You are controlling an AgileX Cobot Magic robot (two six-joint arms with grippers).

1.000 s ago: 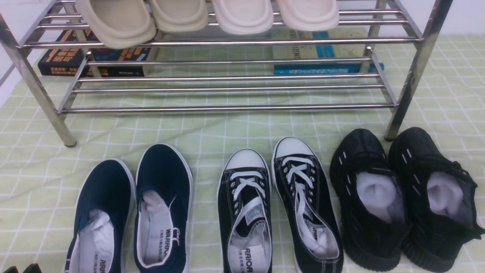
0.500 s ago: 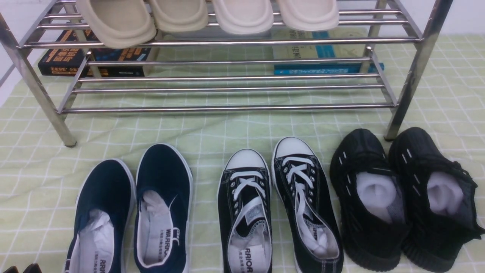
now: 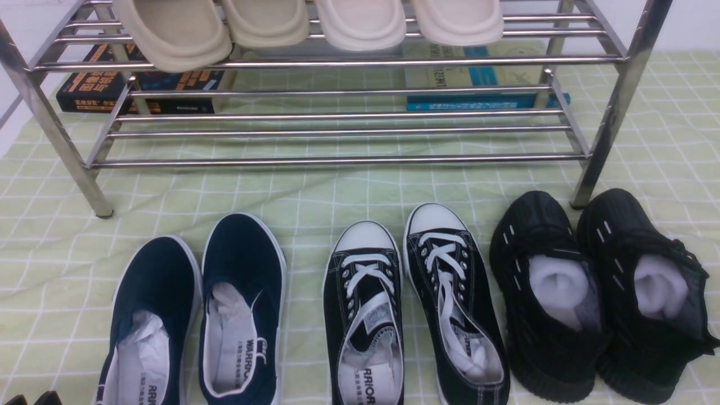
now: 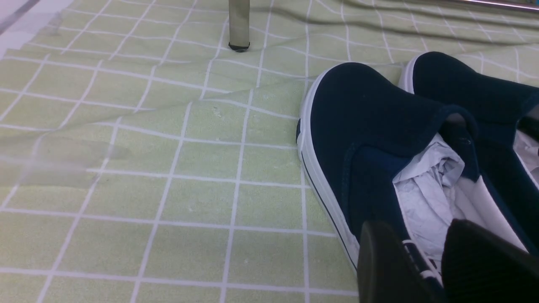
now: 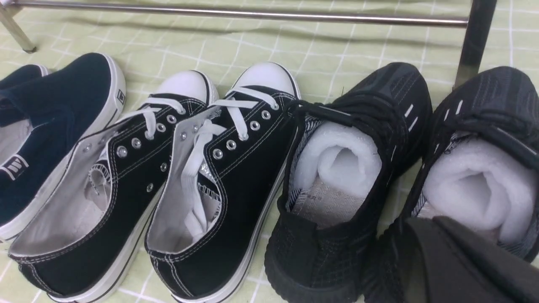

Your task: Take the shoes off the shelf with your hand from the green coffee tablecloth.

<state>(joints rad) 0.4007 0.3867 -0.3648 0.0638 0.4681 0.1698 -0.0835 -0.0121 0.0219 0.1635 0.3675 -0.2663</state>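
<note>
The pair of all-black knit sneakers [image 3: 596,292] stands on the pale green checked tablecloth [image 3: 337,191], at the right, in front of the steel shelf [image 3: 337,160]. White stuffing fills both shoes. In the right wrist view the pair [image 5: 349,176] lies just ahead of my right gripper [image 5: 433,227], which is shut and empty over the heel of the right-hand shoe. My left gripper [image 4: 425,235] is slightly open and empty, near the heel of a navy slip-on [image 4: 379,126]. Its fingertips [image 3: 48,397] just show at the bottom left of the front view.
Navy slip-ons [image 3: 197,315] and black canvas sneakers with white laces [image 3: 410,304] stand left of the black pair. Beige slippers [image 3: 315,22] sit on the shelf's top tier. Books [image 3: 135,90] lie behind it. A shelf leg [image 3: 590,169] stands by the black sneakers' toes.
</note>
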